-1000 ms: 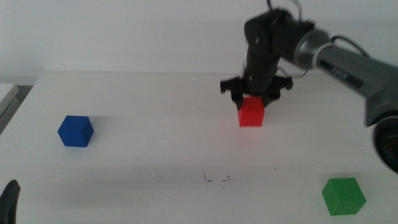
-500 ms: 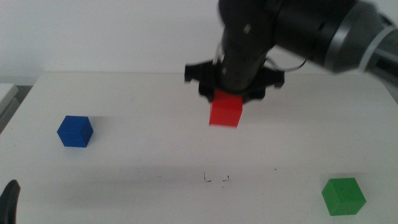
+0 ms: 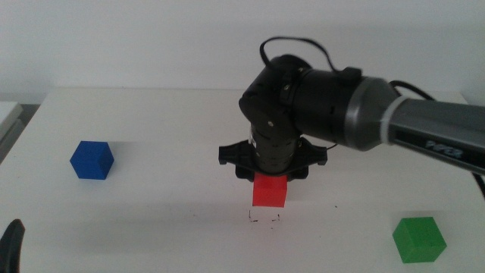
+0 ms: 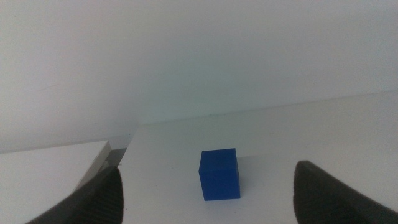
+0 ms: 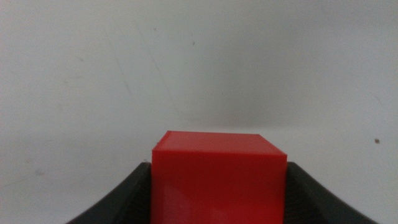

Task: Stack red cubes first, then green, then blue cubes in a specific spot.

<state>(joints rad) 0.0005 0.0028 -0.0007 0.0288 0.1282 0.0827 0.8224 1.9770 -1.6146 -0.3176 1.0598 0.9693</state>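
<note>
A white table (image 3: 151,114) fronts a pale wall (image 3: 151,38); a small dark speck (image 3: 336,205) marks the tabletop.

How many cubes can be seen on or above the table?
3. The red cube is held by the right gripper just above the pen marks; the blue cube sits far left; the green cube near right.

Centre: right pincer (image 3: 270,176) grips a cube (image 3: 270,190) directly over the pen marks (image 3: 264,220) on the tabletop (image 3: 174,197).
Far left: second cube (image 3: 92,160).
Near right: third cube (image 3: 418,239).
Near-left corner: left pincer (image 3: 10,244).
</note>
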